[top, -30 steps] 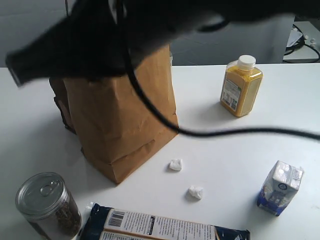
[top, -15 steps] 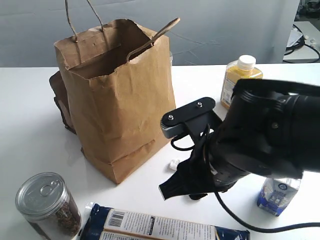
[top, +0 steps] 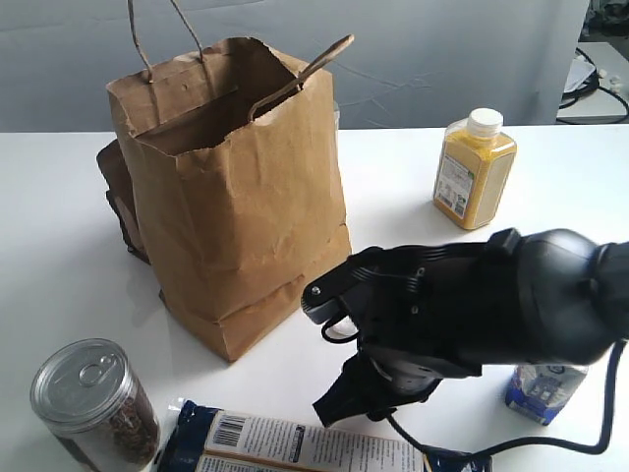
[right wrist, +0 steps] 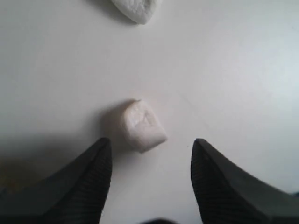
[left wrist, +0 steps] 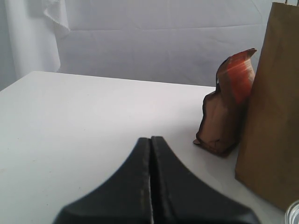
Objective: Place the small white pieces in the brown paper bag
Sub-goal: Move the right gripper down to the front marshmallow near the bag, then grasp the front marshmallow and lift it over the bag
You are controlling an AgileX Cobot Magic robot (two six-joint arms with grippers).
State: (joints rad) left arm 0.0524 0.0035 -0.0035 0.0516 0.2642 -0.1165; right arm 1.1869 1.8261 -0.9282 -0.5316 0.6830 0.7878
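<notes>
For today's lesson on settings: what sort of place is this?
Probably a robot test bench, not a home: white table, plain grey backdrop, cables at the edge.

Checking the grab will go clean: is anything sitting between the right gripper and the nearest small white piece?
Nothing visible. In the right wrist view the right gripper is open, and the small white piece lies on bare table just ahead of its jaws. A second white piece lies farther off.
</notes>
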